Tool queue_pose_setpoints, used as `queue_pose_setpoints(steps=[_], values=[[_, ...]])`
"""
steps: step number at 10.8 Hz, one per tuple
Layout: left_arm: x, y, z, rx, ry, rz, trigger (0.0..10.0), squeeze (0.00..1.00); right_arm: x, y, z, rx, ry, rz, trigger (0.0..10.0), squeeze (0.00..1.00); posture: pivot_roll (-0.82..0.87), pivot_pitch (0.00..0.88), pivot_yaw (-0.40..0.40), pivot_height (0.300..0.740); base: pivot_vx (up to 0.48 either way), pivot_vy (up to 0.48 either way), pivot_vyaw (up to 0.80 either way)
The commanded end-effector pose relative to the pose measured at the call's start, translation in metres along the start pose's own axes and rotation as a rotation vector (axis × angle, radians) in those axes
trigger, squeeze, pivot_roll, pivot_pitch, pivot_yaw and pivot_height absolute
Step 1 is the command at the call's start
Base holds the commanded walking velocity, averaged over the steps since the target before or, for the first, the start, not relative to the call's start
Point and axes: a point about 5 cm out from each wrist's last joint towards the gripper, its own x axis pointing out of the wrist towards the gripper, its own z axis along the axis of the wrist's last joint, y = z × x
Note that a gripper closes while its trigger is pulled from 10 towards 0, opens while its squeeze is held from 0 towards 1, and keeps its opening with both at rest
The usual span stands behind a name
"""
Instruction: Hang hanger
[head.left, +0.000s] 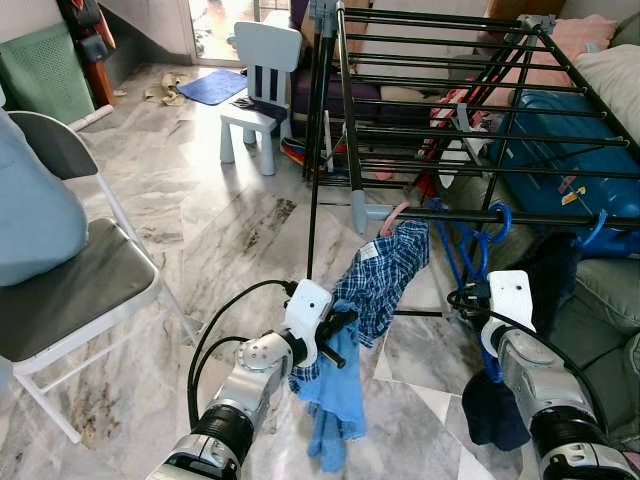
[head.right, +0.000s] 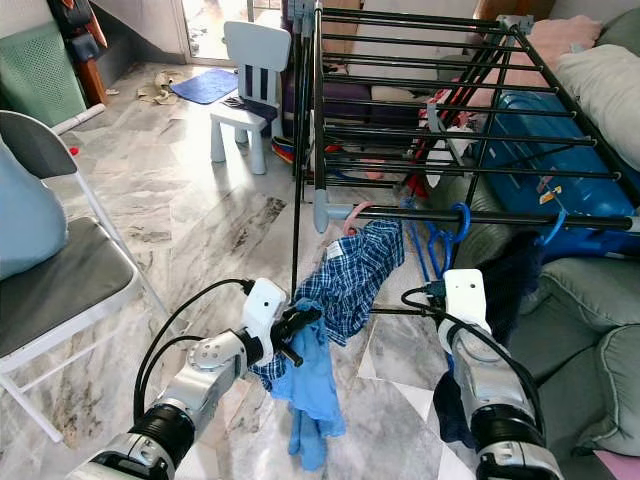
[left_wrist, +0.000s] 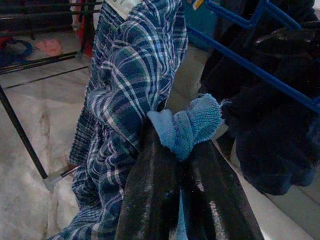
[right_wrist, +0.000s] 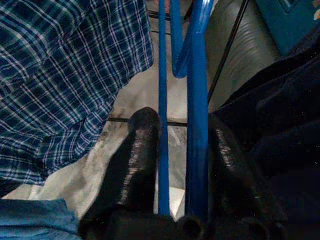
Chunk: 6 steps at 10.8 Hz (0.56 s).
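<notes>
- One black metal drying rack of thin round bars stands far and to the right, over a marble floor.
- Two chairs: a grey folding chair at near left, a small white plastic chair far off.
- One blue plaid shirt hangs from the rack's near bar, soft and crumpled.
- One light blue towel, knitted in look, droops from my left hand; my wrist view shows the fingers clenched on a bunched fold of it, right against the plaid.
- One blue plastic hanger, hooked on the near bar to the right of the shirt, runs between the fingers of my right hand; I cannot tell whether they grip it.
- One dark garment hangs by that hand.
</notes>
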Motion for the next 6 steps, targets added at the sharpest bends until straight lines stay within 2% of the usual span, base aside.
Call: queue_pose_setpoints(steps=[1, 6], values=[[0.0036, -0.0016, 0.0055, 0.022, -0.009, -0.014, 10.0, 0.0, 0.0012, -0.0023, 0.0044, 0.005, -0.012, -0.007, 0.0, 0.0, 0.03, 0.0, -0.06, 0.74, 0.0, 0.0, 0.0], [0.0048, -0.0027, 0.0055, 0.029, -0.005, -0.018, 10.0, 0.0, 0.0011, -0.0051, 0.003, 0.019, -0.01, -0.02, 0.0, 0.0, 0.03, 0.0, -0.061, 0.74, 0.0, 0.0, 0.0]])
